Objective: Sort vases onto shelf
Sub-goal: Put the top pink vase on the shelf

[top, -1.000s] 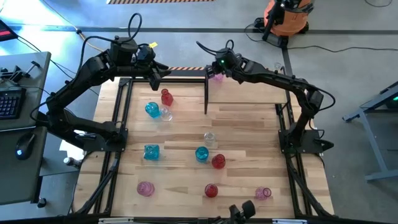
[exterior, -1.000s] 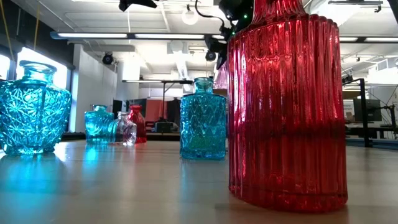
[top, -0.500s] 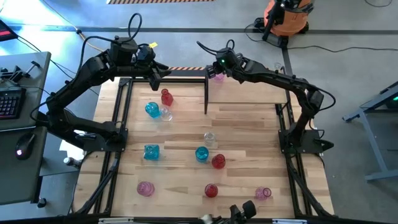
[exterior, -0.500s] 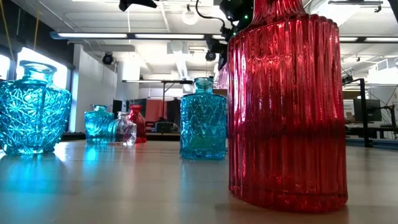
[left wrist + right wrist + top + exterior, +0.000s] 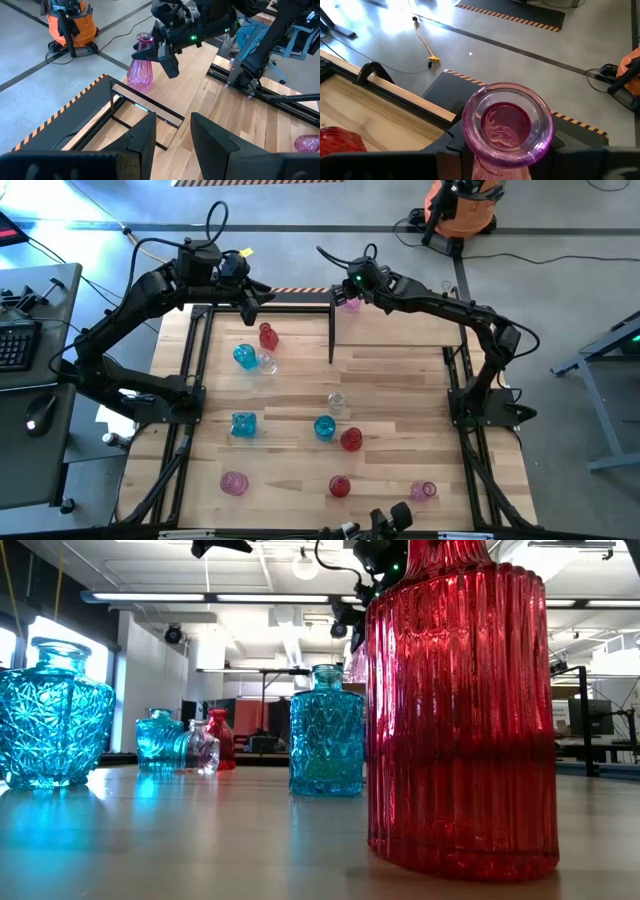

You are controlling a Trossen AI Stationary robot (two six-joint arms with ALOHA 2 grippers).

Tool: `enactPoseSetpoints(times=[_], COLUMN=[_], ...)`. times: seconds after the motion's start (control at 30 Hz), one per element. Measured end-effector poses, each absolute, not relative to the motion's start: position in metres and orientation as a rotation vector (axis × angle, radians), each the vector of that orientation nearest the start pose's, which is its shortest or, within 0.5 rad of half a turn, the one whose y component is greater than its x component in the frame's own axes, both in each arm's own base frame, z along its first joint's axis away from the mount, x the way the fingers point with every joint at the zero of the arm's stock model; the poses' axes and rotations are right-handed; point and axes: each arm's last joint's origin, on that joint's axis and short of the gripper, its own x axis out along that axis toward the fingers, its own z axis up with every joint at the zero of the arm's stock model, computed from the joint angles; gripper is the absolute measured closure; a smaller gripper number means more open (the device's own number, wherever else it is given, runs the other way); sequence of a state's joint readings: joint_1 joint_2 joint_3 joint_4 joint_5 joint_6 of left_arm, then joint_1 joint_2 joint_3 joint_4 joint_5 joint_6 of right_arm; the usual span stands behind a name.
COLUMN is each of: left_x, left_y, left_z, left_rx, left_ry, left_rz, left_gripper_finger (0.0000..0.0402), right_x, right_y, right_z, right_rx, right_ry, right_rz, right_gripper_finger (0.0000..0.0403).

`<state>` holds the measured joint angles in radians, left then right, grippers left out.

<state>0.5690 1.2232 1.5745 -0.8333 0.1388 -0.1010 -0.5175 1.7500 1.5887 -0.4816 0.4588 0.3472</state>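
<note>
Vases dot the tabletop (image 5: 400,380) in the high view: red (image 5: 268,336), turquoise (image 5: 244,357) and clear (image 5: 267,362) ones bunch near the far left corner, others are strewn toward the near edge. The right gripper (image 5: 347,298) hangs over the far edge with a pink vase (image 5: 349,304) over the left end of the shelf (image 5: 300,297), whose board carries nothing I can make out. From the low view, a ribbed red vase (image 5: 460,710) looms close, blue ones (image 5: 326,735) stand behind, all unsorted. The left wrist view shows the left gripper (image 5: 172,137) empty, fingers parted, near the shelf's bars, the pink vase lifted above them. The right wrist view shows those fingers clamped around the pink neck (image 5: 507,125). Nearly everything, I'd judge, is left to do.
</note>
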Motion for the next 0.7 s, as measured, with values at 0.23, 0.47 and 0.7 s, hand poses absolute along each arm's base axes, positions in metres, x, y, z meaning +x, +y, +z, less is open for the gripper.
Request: enactPoseSetpoints(times=[0.23,0.47,0.7], left_x=[0.1917,0.1917,0.1917], left_y=[0.1177,0.1177,0.1177], left_z=[0.4477,0.4477,0.4477], left_rx=[-0.266,-0.266,-0.266], left_ry=[0.434,0.435,0.434], left_rz=[0.445,0.445,0.444], left_gripper_finger=[0.0289,0.0289,0.0289], right_x=[0.3350,0.3337,0.3332], right_y=[-0.2068,-0.2096,-0.2094], right_z=[0.3269,0.3268,0.3259], right_rx=[0.337,0.353,0.347], right_ry=[0.494,0.494,0.507], right_rz=[-1.053,-1.032,-1.034], right_gripper_finger=[0.0288,0.0288,0.0245])
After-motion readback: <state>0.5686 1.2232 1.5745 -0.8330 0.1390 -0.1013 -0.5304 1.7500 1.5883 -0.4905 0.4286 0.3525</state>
